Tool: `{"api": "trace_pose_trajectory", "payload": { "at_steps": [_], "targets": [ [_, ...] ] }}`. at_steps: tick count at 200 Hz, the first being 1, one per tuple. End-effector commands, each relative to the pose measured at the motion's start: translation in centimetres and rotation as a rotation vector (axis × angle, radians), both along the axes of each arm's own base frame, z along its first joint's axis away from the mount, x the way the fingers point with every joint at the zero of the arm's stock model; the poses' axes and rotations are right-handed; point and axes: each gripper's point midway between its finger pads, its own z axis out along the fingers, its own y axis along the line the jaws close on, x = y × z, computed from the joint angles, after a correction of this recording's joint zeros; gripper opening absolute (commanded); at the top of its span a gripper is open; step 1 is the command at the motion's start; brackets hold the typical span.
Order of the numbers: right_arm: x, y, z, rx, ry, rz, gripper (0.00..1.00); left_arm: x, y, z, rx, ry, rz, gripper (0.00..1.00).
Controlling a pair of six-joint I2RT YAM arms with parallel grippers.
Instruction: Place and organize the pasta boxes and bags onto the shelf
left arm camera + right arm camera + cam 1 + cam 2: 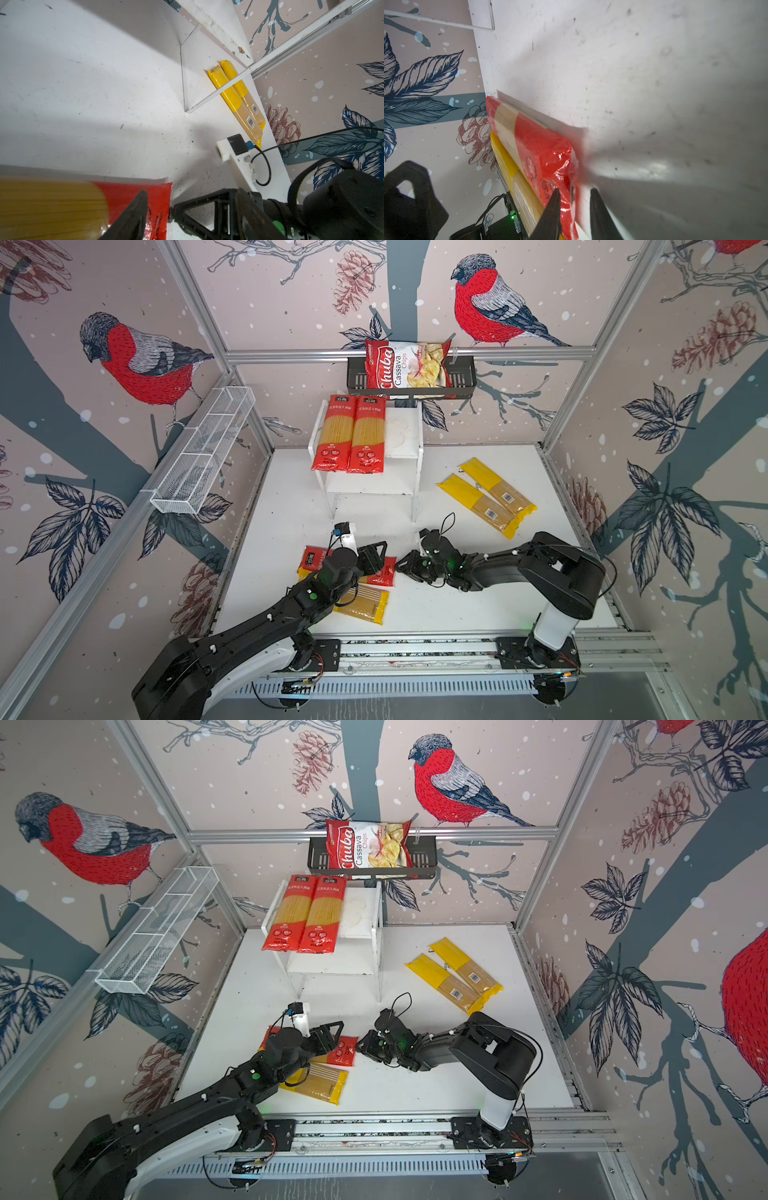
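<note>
Near the front of the table [436, 605], left of centre, a red-ended spaghetti packet [386, 572] lies flat. Its clear middle shows pale strands, and its glossy crimped end faces the right gripper [575, 190]. That gripper's jaws are narrowly parted, with the crinkled red seal between them and a gap on one side. The left gripper [379, 558] hangs over the same packet, jaws standing apart. A yellow packet [365, 603] lies just beside it. Two more red-ended packets [332, 435] sit side by side atop the shelf [405, 435]. Two yellow barcoded packets [476, 506] lie close together on the table's right.
</note>
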Motion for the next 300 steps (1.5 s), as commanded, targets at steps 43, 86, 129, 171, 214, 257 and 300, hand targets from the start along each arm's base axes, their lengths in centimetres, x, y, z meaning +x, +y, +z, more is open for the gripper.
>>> {"api": "trace_pose_trajectory", "payload": {
  "at_steps": [43, 86, 129, 171, 214, 257, 300],
  "targets": [
    [0.5, 0.4, -0.3, 0.023, 0.021, -0.037, 0.0, 0.2, 0.8, 0.5, -0.022, -0.045, 0.041, 0.67],
    [0.6, -2.2, -0.4, 0.024, 0.036, -0.075, 0.0, 0.4, 0.6, 0.6, -0.018, -0.04, 0.041, 0.67],
    [0.0, -7.2, -1.0, -0.02, 0.061, -0.135, 0.0, 0.6, -0.9, 1.0, -0.026, -0.033, -0.018, 0.67],
    [-0.4, -13.3, -1.8, -0.116, 0.059, -0.224, 0.0, -0.2, -2.8, 0.0, -0.037, 0.01, -0.09, 0.66],
    [-3.1, -12.1, -1.0, -0.186, 0.033, -0.101, 0.02, -2.2, -3.9, -2.3, -0.011, 0.091, -0.127, 0.66],
    [-3.2, -14.4, -1.0, -0.333, -0.02, -0.069, 0.23, -3.9, -2.0, -4.9, 0.01, 0.181, -0.089, 0.65],
    [1.7, -13.6, 2.0, -0.325, -0.144, -0.084, 0.38, -5.2, -0.5, -7.0, 0.108, 0.27, -0.085, 0.65]
  ]
}}
